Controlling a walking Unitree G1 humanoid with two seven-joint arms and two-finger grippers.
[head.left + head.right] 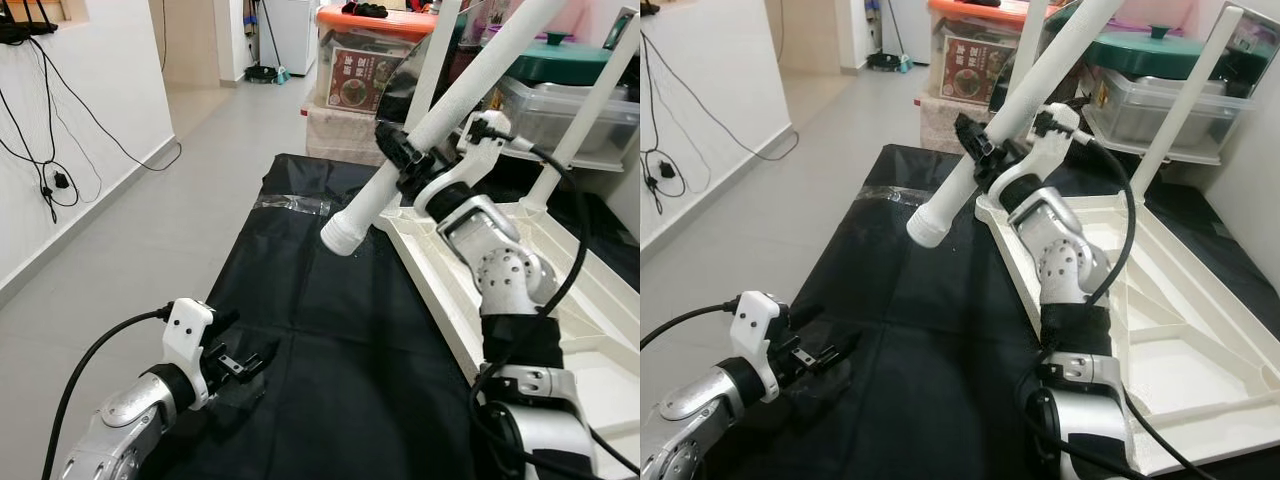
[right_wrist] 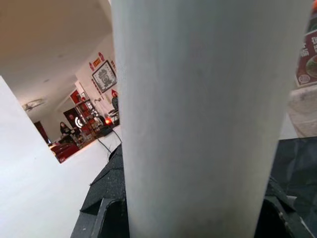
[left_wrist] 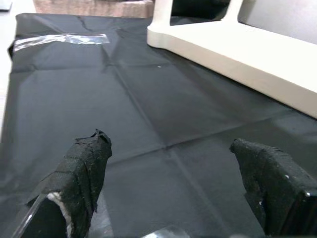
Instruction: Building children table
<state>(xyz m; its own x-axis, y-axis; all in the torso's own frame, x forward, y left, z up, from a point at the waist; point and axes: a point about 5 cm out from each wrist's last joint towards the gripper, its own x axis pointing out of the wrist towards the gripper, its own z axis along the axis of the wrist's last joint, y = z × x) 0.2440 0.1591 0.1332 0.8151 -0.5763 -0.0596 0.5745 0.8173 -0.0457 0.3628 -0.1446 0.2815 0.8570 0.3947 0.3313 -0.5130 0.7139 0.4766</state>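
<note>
My right gripper point(image 1: 402, 160) clamps one white table leg point(image 1: 440, 118), tilted above the black mat point(image 1: 330, 330). Two more legs stand on the upturned tabletop point(image 1: 1160, 300). My left gripper point(image 1: 240, 365) hovers low, fingers wide.

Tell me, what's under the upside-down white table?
A black plastic sheet lies under the upturned white plastic tabletop, spreading over the work table. Whatever sits directly beneath the tabletop is covered.
</note>
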